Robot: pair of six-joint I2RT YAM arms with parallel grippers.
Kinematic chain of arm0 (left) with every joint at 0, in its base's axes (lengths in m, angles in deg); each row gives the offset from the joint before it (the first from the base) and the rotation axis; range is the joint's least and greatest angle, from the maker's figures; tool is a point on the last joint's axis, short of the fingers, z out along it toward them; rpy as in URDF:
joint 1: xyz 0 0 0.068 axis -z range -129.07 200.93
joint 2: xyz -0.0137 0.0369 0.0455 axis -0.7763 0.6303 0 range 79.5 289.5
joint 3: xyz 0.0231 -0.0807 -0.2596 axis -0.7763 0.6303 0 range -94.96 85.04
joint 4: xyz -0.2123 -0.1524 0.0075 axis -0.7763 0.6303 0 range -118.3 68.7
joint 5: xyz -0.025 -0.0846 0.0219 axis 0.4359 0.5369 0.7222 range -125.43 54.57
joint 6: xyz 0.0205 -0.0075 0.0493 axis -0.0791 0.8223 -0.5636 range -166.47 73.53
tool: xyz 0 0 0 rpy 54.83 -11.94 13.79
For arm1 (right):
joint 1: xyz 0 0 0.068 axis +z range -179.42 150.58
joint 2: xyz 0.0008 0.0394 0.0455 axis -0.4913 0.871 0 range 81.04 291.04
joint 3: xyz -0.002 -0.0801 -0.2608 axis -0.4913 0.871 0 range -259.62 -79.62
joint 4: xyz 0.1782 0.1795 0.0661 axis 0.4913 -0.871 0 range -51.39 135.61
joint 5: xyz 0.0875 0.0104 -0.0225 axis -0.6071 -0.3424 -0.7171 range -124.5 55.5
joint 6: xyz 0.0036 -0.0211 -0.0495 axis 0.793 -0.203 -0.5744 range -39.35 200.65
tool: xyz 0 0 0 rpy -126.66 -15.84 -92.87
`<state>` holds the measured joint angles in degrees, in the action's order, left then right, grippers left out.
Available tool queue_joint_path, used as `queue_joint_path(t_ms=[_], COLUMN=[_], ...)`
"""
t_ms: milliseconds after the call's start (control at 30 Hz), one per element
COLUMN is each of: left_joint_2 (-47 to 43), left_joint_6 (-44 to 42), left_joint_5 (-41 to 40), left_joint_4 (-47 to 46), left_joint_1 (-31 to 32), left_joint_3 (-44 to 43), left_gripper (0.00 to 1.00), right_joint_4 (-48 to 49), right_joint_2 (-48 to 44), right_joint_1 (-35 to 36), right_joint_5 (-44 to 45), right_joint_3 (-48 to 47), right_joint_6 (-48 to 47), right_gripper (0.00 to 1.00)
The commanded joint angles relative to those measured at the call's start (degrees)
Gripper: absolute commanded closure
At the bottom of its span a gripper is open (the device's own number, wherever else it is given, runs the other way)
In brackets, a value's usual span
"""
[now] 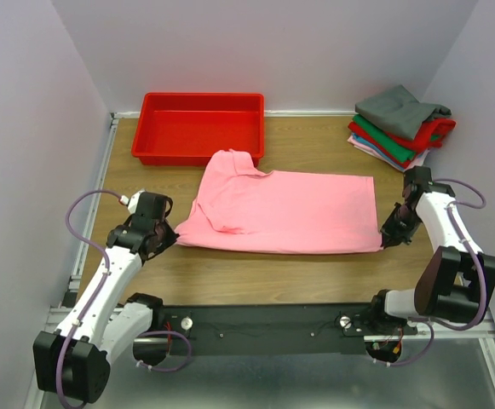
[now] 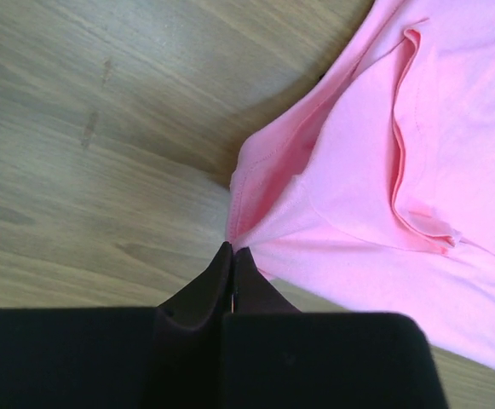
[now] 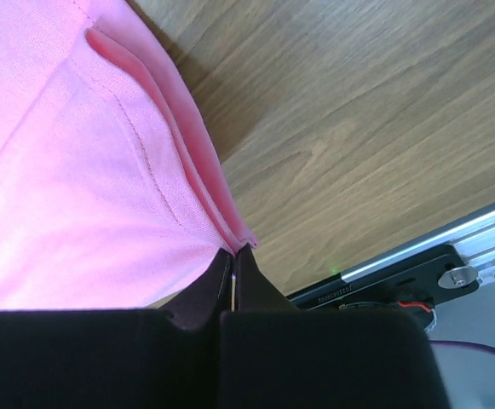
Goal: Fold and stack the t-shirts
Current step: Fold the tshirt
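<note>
Shirt (image 1: 290,211) lies between left end effector (image 1: 175,233) and right end effector (image 1: 384,236), gripped.

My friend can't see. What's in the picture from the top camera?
A pink t-shirt lies on a wooden table, its near corners pinched by the left fingers and right fingers. Behind are a red tray and folded t-shirts.

Left pincer (image 2: 232,254) clamped tight; right pincer (image 3: 234,256) likewise — both lowered.

Top view high at near edge, looking down over table (image 1: 315,136) — wrist views close, each sharing pink t-shirt (image 1: 290,209) corner.
</note>
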<state>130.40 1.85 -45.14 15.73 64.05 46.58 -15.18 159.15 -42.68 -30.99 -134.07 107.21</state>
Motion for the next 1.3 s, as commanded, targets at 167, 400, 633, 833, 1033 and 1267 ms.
queue_joint_path(t_ms=[167,400,633,833,1033,1267], left_joint_2=[-0.8,1.4,8.1,19.0,25.5,30.6], left_joint_6=[-1.5,-4.9,-7.5,-4.8,-3.0,-2.1], left_joint_5=[-0.5,1.0,7.2,5.5,7.5,9.3], left_joint_4=[6.2,4.1,-9.3,-13.8,-17.9,-22.1], left_joint_1=[-0.3,-0.2,1.8,11.1,13.9,15.5], left_joint_3=[-4.0,-5.3,-8.3,-11.0,-11.9,-11.3], left_gripper=[0.32,0.02,0.08,0.15,0.15,0.15], right_joint_4=[-2.7,-0.4,4.2,5.8,6.0,6.2], right_joint_2=[-2.0,-0.7,0.3,2.4,2.9,3.0], right_joint_1=[-0.6,-0.6,-0.6,-0.6,-0.6,-0.6], right_joint_5=[-0.7,-4.9,-10.5,-11.5,-11.5,-11.8], right_joint_3=[-0.9,-1.1,-1.1,-1.3,-1.9,-1.4], right_joint_6=[0.4,-2.3,-3.8,-3.8,-4.4,-4.9], right_gripper=[0.57,0.30,0.28,0.28,0.28,0.27])
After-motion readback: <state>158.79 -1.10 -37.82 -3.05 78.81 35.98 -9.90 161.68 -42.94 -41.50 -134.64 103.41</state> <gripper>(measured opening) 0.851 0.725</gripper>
